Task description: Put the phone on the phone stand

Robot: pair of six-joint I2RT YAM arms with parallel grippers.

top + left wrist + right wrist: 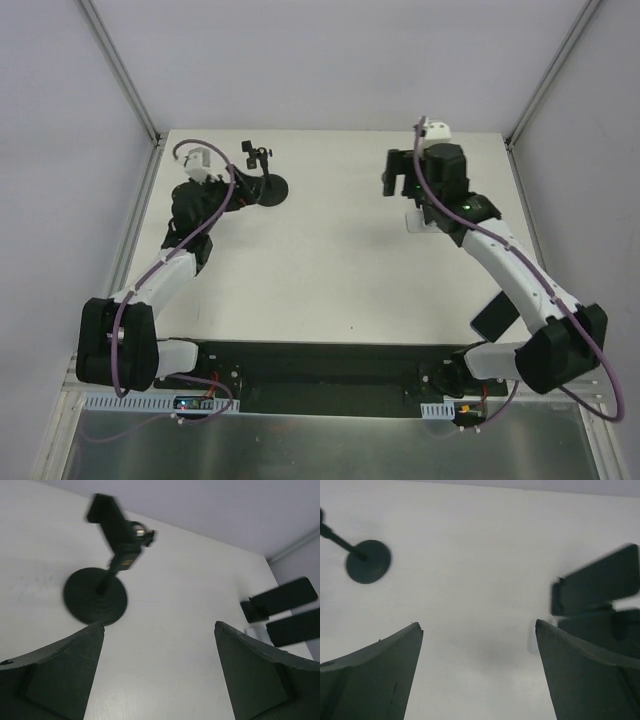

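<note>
The phone stand [272,190] is black, with a round base and a clamp head on a stem, and stands at the back left of the table. In the left wrist view the phone stand [95,597] is just ahead of my open left gripper [160,623], upright and apart from it. From the right wrist the phone stand [368,562] is far off to the upper left. My right gripper [479,623] is open over bare table. I cannot tell which thing is the phone. Blurred dark slabs [595,585] lie just beyond my right finger.
My left gripper [243,190] sits beside the stand and my right gripper [393,175] hangs at the back right. A small pale block [418,222] shows under the right arm. Two dark bars [285,597] at the right of the left wrist view are the dark slabs near my right gripper.
</note>
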